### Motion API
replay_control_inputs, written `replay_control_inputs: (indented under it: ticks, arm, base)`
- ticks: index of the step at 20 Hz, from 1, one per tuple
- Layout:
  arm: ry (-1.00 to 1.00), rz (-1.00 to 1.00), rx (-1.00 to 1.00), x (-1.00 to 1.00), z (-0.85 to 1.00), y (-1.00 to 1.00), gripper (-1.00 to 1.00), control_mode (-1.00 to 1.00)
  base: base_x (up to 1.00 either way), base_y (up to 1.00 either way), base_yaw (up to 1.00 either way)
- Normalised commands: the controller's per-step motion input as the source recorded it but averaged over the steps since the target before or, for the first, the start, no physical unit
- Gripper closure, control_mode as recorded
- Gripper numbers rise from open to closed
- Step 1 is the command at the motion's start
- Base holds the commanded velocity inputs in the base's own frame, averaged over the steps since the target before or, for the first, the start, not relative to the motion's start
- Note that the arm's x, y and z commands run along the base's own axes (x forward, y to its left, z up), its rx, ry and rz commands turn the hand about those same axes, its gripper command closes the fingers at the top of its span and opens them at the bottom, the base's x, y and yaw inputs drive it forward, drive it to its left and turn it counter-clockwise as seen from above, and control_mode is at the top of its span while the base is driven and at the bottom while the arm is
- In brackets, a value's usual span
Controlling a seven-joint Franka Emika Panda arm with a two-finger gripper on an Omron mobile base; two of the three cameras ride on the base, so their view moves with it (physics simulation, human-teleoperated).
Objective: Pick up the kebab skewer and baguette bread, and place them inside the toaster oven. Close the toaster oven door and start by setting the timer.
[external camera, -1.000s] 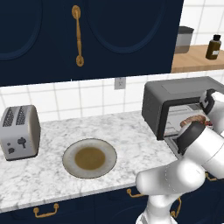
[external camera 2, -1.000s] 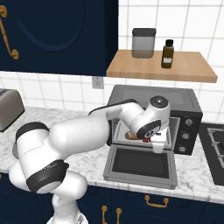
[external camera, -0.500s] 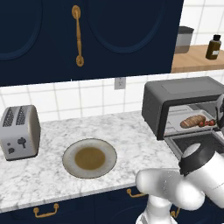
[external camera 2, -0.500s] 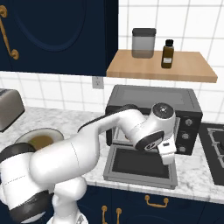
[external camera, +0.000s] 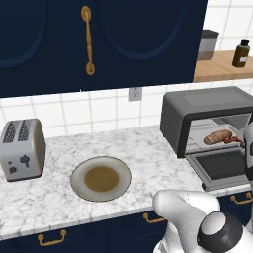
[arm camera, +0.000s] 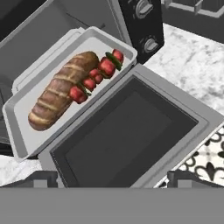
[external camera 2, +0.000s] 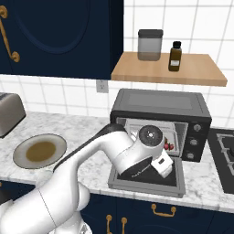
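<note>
The claw point(arm camera: 112, 181), seemingly open and empty, hangs above the toaster oven door point(arm camera: 127, 131).

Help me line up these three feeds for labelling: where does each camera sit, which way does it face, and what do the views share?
Left base view: behind the arm's left, looking forward and down at the toaster, the plate and the toaster oven; white arm at lower right.
Right base view: behind its right, facing the toaster oven door, dropped open; arm rises from lower left.
Hand view: on the hand, looking down at the baguette bread and kebab skewer on the tray; dark fingertips at the bottom.
Shared: oven, open door, food inside.
</note>
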Motion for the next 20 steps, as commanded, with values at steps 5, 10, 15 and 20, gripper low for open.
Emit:
replay_control_inputs:
  ticks: [5,10,15,20]
  arm:
    - [-0.07,0.41,-0.14,-0.02,0.23,0.21,-1.00,-1.00]
    - [-0.13,0.31,-0.14,-0.03,0.13,-0.03,-1.00,-1.00]
    - [-0.11,0.19,-0.14,0.00,0.00,0.00,-1.00,-1.00]
    - [-0.01,0.00,-0.05,0.08,0.00,0.00,-1.00,-1.00]
  base:
    - [0.00,0.00,0.00]
    - [0.00,0.00,0.00]
    - [0.00,0.00,0.00]
    - [0.00,0.00,0.00]
